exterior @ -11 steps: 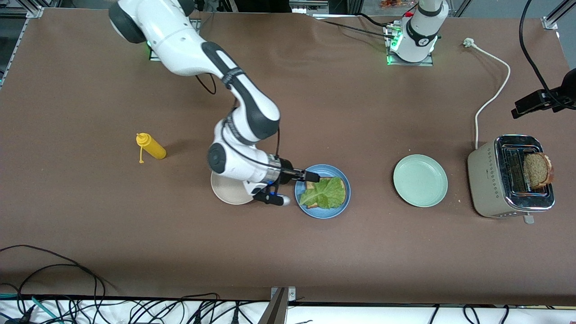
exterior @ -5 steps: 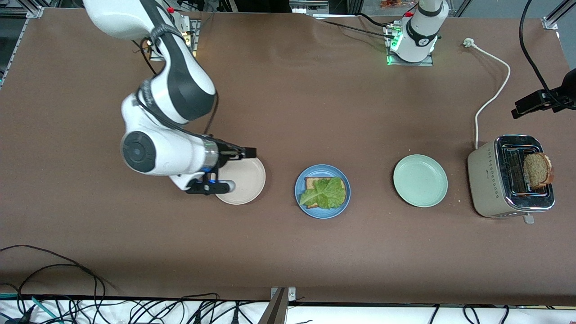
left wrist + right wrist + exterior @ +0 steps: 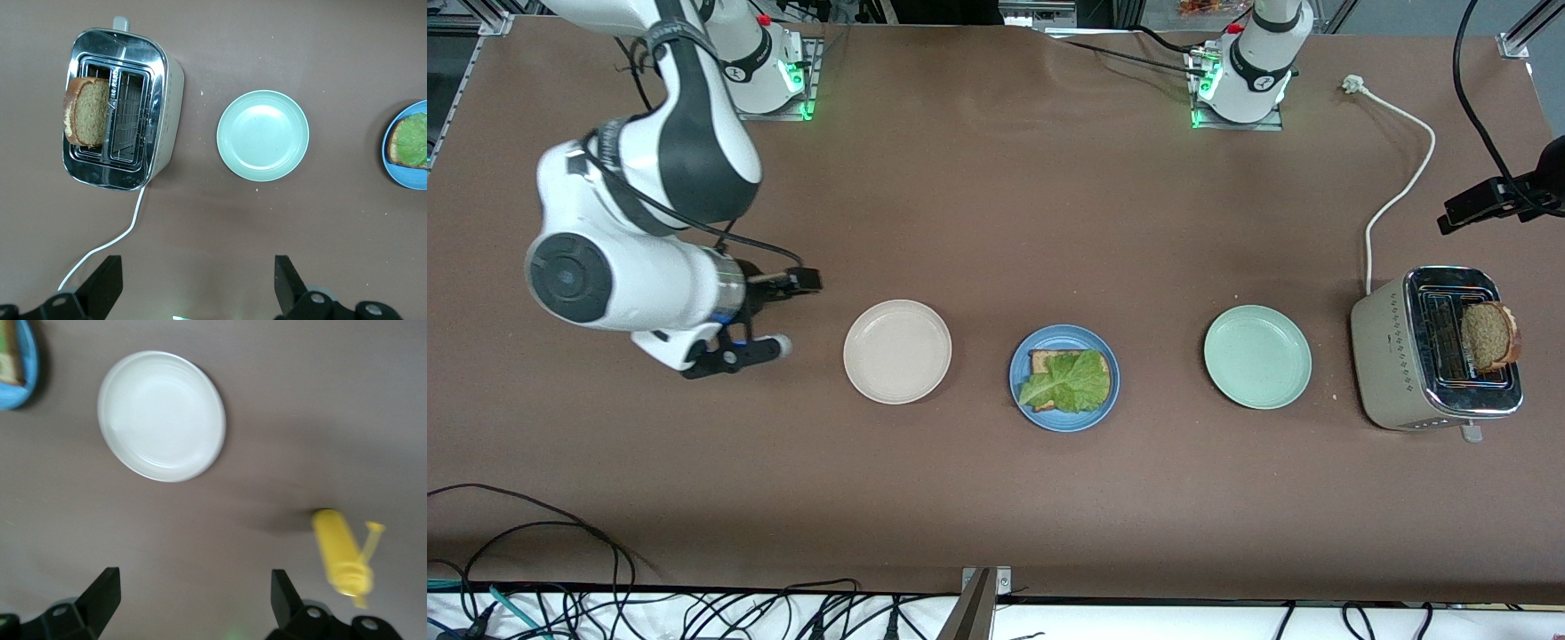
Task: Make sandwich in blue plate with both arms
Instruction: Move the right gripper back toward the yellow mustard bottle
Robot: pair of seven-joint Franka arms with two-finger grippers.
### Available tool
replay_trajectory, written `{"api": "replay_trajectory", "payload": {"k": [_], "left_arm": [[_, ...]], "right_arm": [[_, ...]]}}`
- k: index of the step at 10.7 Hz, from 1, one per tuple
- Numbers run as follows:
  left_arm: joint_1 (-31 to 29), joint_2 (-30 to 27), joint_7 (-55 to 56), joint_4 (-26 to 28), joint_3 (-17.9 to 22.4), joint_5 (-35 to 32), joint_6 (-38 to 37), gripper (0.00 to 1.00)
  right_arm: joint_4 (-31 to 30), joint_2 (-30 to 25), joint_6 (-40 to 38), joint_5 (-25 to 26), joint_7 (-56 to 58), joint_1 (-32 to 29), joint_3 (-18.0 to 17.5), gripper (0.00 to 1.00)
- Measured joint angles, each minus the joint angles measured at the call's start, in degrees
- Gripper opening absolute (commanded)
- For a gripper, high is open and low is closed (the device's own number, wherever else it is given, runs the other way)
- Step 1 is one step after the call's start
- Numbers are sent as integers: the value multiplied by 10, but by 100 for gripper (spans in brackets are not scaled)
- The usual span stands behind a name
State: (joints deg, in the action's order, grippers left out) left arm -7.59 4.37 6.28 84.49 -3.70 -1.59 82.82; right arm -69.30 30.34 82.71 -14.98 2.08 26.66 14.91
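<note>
**Front view: right arm up by the mustard end, sandwich half built**

Table: brown, holds everything.

Right arm: reaches in from its base, bent over the right arm's end of the table. Right gripper in the air over bare table, beside the cream-white plate. Right wrist view shows its fingers spread wide, nothing between them; yellow mustard bottle stands upright at the lower right.

Left arm: only base and gripper show, waiting. Left gripper is over bare table near the toaster, fingers wide apart, empty.

Toaster: at the left arm's end, one brown bread slice standing in a slot, white cord running off it.

Mint-green plate: between toaster and blue plate.

Blue plate: mid-table, between the cream and mint plates. On it the sandwich so far: one bread slice with a lettuce leaf on top, uncovered.
</note>
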Motion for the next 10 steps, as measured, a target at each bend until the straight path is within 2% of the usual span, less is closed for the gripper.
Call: {"api": "replay_trajectory", "payload": {"k": [2, 5, 8, 9, 10], "left_arm": [[0, 0, 0, 0, 0, 0, 0, 100], [0, 0, 0, 0, 0, 0, 0, 100], [0, 0, 0, 0, 0, 0, 0, 100], [0, 0, 0, 0, 0, 0, 0, 100], [0, 0, 0, 0, 0, 0, 0, 100]], "right_arm": [[-86, -57, 43, 29, 97, -1, 32, 100], [-256, -131, 185, 32, 250, -2, 79, 100], [-362, -160, 281, 31, 380, -1, 118, 100], [-388, -162, 314, 19, 433, -1, 132, 100], [-410, -163, 336, -14, 499, -1, 148, 100]]}}
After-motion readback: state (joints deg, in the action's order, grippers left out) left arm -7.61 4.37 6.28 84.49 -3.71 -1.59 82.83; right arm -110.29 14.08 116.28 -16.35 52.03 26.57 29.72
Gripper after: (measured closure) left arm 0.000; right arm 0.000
